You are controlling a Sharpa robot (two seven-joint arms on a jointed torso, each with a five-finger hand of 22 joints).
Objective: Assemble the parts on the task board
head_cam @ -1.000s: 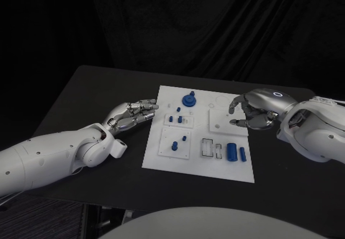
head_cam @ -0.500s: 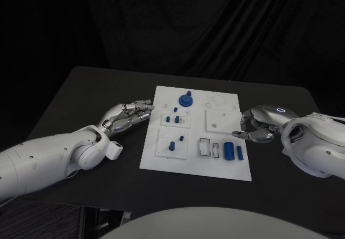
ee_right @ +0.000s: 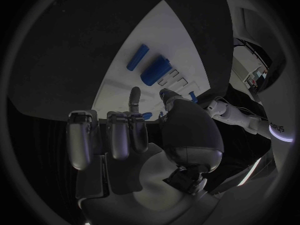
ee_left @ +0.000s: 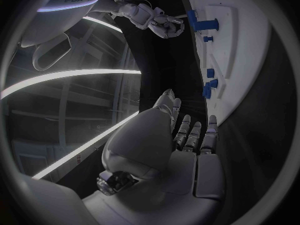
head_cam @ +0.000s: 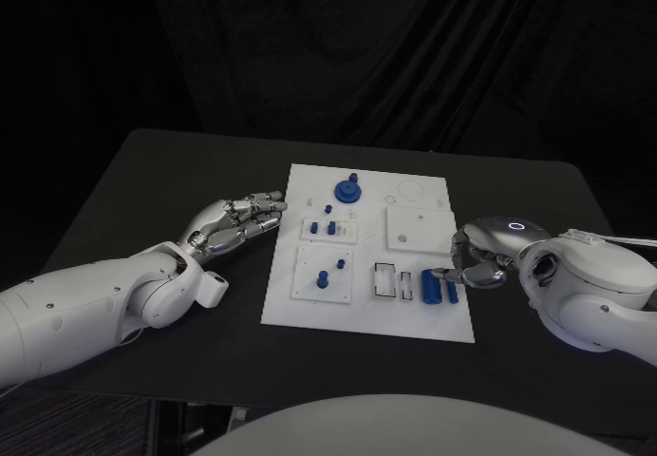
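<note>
Right hand sits at the task board's right edge, fingers curled and empty, just beside two blue cylinders. Left hand rests off the board's left edge, fingers loosely apart, empty.

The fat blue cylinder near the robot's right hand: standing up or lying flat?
Lying flat: the fat blue cylinder lies lengthwise on the task board.

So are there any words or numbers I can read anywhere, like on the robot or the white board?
"edf...": pale letters on the robot's body in the left wrist view, cut off and too blurred to be sure.
"...pus": pale letters on the robot's body in the right wrist view, partly cut off.
Task board: no words or numbers readable.
Blue parts: no markings readable.
</note>
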